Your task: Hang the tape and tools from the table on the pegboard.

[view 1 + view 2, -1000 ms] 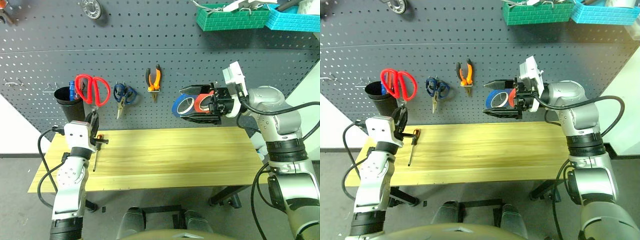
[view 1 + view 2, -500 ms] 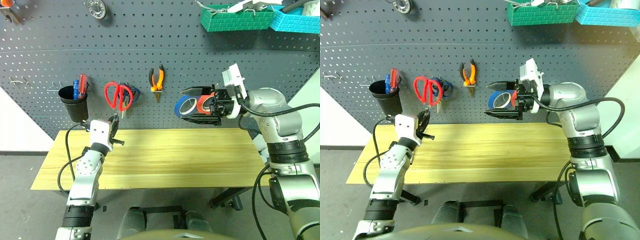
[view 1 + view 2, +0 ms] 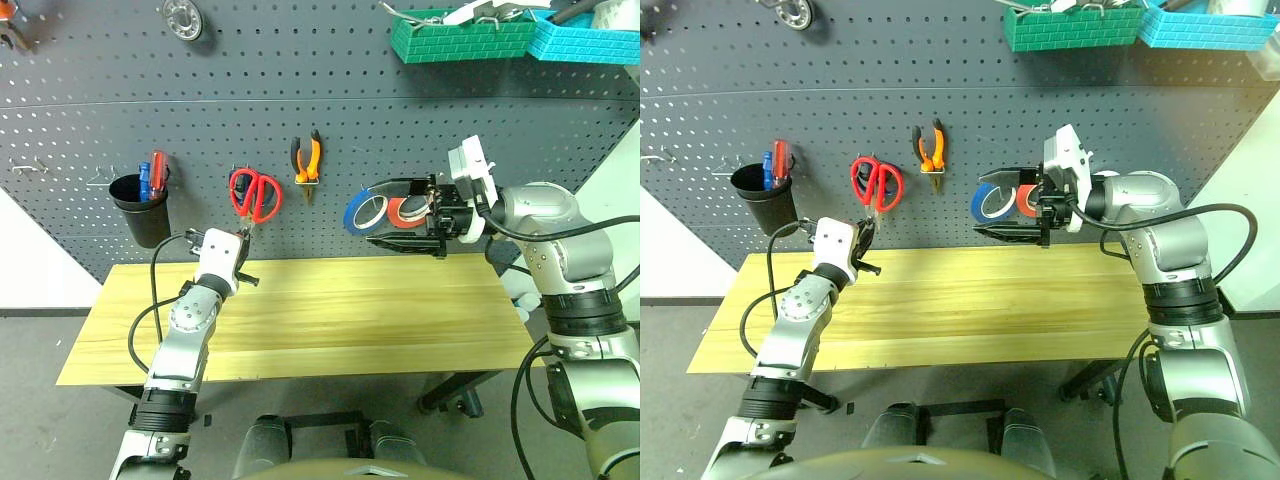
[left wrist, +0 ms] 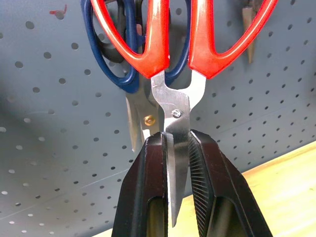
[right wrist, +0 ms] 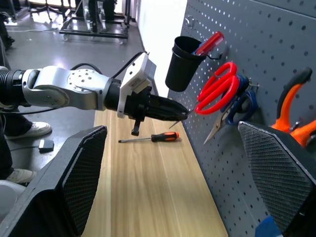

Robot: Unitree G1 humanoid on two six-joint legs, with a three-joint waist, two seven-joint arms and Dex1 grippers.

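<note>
Pegboard fills the wall behind the table, whose light planks run across both head views. High on the panel sit a green bin and a turquoise bin; lower hang a black cup, the pliers, a blue roll and a red roll.

The right gripper hangs level before those two rolls with its fingers spread wide and nothing between them. The left gripper is clamped on the blades of the red-handled scissors, holding them handles-up against the panel.

The left wrist view adds what the head views hide: blue-handled scissors hanging directly behind the red ones. The right wrist view adds the screwdriver, lying on the table under the left arm.

A second ago the left arm held the red scissors farther left, beside the cup, with the blue pair plainly visible; now the red pair covers them. No writing is legible anywhere.
</note>
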